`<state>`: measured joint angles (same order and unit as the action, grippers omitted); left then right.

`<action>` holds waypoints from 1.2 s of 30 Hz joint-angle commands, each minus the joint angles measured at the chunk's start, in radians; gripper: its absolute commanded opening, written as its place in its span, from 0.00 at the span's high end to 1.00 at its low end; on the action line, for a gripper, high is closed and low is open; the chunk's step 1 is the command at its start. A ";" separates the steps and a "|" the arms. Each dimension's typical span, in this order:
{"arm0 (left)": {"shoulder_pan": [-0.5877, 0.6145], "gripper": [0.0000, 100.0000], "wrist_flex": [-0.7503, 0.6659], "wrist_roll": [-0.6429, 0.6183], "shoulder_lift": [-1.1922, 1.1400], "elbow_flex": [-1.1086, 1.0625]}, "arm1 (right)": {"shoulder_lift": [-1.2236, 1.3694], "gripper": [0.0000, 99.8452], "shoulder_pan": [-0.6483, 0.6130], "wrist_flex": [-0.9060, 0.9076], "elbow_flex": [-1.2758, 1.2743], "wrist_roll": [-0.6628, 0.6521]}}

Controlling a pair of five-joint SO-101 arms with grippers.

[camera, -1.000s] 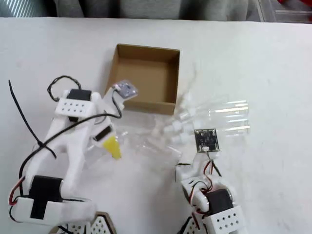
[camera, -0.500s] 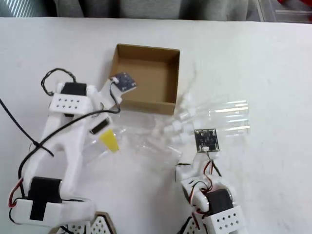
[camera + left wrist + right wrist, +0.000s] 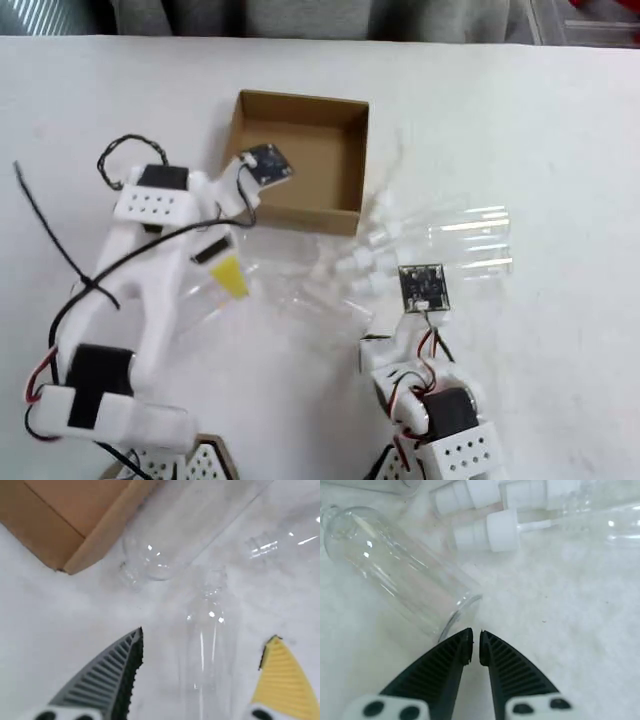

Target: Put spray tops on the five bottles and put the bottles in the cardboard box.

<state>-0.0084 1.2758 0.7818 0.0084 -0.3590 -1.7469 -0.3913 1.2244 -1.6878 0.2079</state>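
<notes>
The cardboard box (image 3: 305,216) stands open and empty at the table's middle back; its corner (image 3: 75,520) shows in the left wrist view. My left gripper (image 3: 220,263) is open just in front of the box's near-left corner. A clear uncapped bottle (image 3: 205,630) lies on the table between its grey finger (image 3: 117,672) and yellow finger (image 3: 277,672). A second clear bottle (image 3: 165,545) lies against the box. My right gripper (image 3: 475,639) is shut with nothing in it, at the base rim of another clear bottle (image 3: 395,565). White spray tops (image 3: 490,530) lie just beyond.
Several clear bottles (image 3: 310,290) and spray tops (image 3: 365,262) with long tubes (image 3: 470,235) lie in a loose pile between the box and the right arm (image 3: 435,405). Bare white table spreads to the far left and far right.
My left gripper has shifted a little away from the front edge toward the box, still open over the clear bottle. The right arm has kept still.
</notes>
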 commanded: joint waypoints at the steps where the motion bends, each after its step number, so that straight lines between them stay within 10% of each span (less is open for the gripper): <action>1: -0.007 0.63 -0.031 0.006 -0.025 0.017 | 0.001 0.98 -0.010 0.016 -0.005 -0.006; 36: -0.048 0.72 -0.143 -0.003 -0.222 0.005 | 0.001 0.98 -0.010 0.016 -0.005 -0.008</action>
<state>-0.0468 1.1362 0.7818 -0.2171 -0.3590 -1.7469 -0.3913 1.2244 -1.6878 0.2079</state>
